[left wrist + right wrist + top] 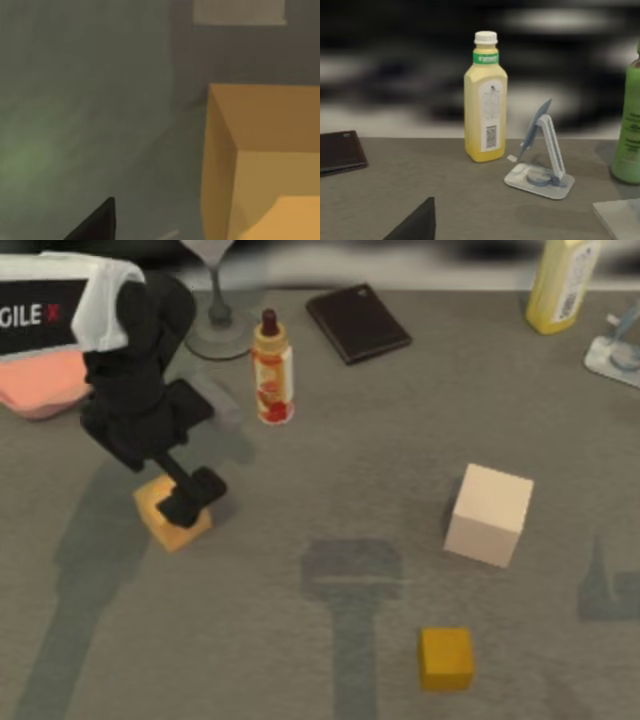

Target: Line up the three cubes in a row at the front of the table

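The light-orange cube [172, 522] sits on the table [300, 660] at the left, and my left gripper [186, 502] is down over it, open. In the left wrist view the same cube [260, 150] fills the side away from the one dark finger [100, 222] that shows, with bare table between them. The large cream-beige cube [490, 514] stands right of centre. The small mustard-yellow cube [445, 658] lies near the front edge. My right arm is out of the top view; one finger [417, 225] shows over bare table.
A pink tray [40, 390] lies at the back left. A sauce bottle [272, 375], a glass [215, 310] and a dark wallet [357, 322] stand along the back. A yellow bottle [562, 280] and phone stand [615, 350] are at the back right.
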Robot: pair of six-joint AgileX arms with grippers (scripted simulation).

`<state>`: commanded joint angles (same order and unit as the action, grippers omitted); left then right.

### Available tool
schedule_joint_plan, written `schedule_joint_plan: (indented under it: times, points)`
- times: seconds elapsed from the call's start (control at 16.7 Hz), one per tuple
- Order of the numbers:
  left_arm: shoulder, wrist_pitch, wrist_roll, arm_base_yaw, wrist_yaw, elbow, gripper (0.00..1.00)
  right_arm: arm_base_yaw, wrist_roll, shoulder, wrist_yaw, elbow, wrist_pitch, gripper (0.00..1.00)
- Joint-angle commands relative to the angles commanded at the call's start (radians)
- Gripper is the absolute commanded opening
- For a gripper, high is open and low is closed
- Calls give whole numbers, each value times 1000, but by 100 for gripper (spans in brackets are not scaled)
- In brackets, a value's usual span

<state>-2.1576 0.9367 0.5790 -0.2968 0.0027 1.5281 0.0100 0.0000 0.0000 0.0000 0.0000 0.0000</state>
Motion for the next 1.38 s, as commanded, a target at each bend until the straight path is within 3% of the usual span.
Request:
schedule_joint_plan:
  times: [0.24,0.48,1.26,1.38]
  points:
    - [-61,-133,1,0,1,-74,100,0,0,0,0,0,0,100]
    - [-66,-141,1,-1,1,-80,100,0,0,0,0,0,0,100]
    - [-66,-141,1,-1,1,-80,2,0,0,0,0,0,0,100]
    - [-66,-141,1,-1,1,-80,0,0,0,0,0,0,0,100]
